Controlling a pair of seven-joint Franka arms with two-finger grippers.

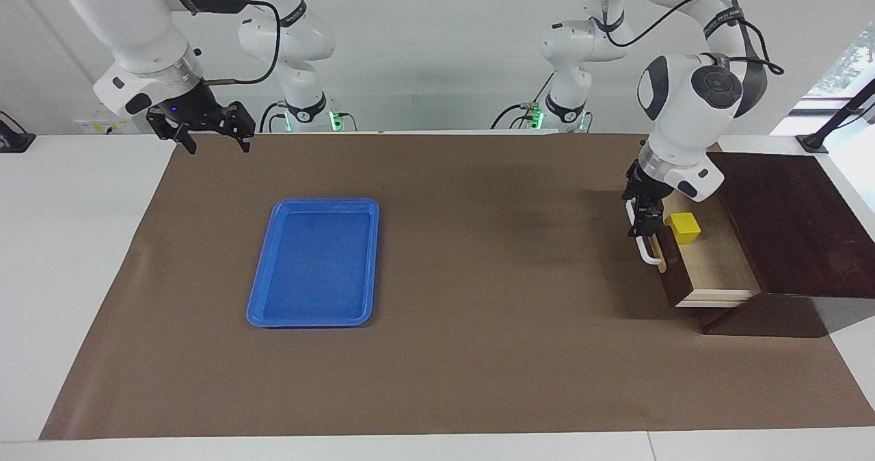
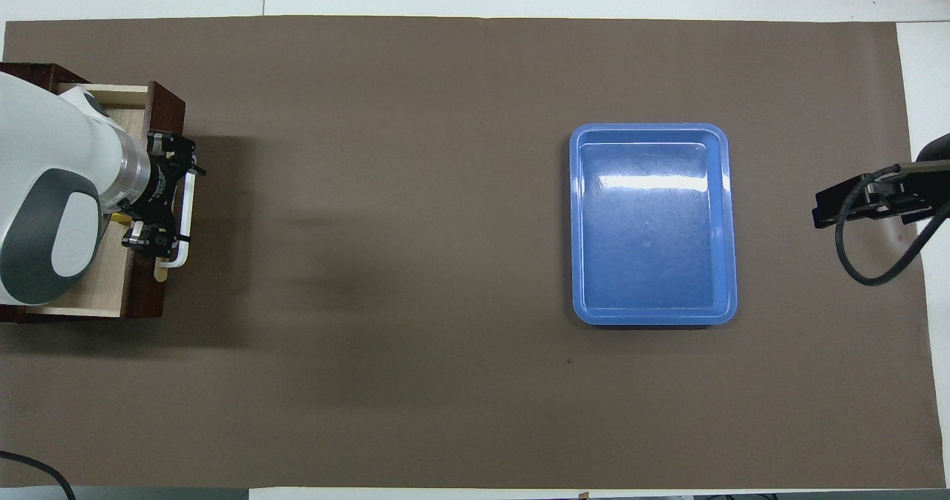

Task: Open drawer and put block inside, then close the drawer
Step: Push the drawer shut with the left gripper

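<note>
Blue tray (image 1: 312,262) (image 2: 653,224) — on brown mat (image 1: 478,351) (image 2: 415,262), white table (image 1: 61,242)

Yellow block (image 1: 684,228) inside open drawer (image 1: 718,269)
</note>
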